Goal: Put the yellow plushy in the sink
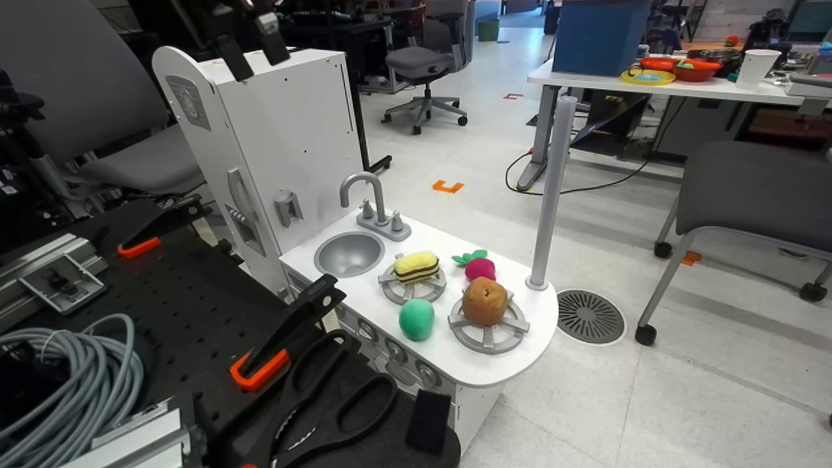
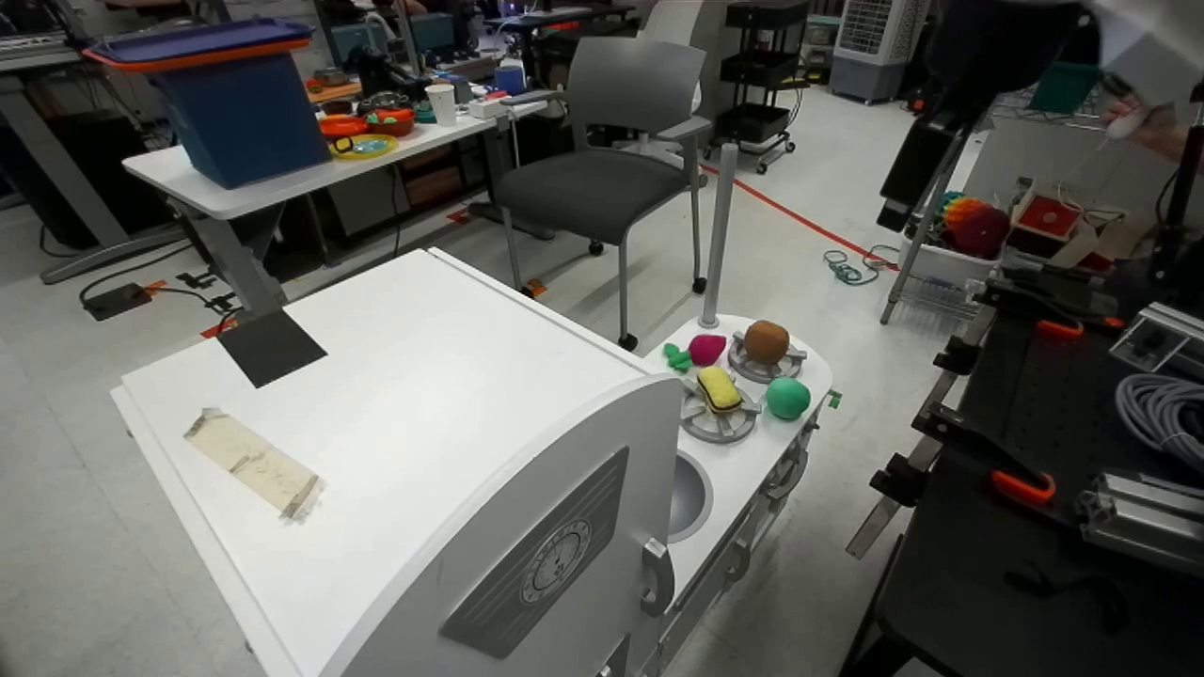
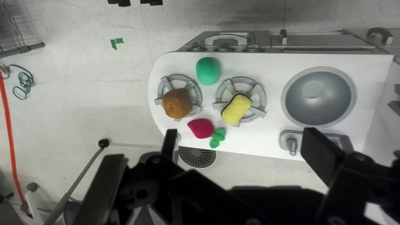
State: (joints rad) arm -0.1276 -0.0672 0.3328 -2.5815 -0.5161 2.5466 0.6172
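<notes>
In an exterior view, cabinet hides part of sink | in wrist view, wide claw covers tap partly | plushy on burner; sink at its 3 o'clock, counter between

Bright, diffuse light whitens the counter in both exterior views, while the black workbench is dim. In an exterior view a faint shadow greys the floor beneath the grey chair. In the wrist view the sink carries a pale highlight, and the fingers, nearly black, are soft and out of focus.
</notes>
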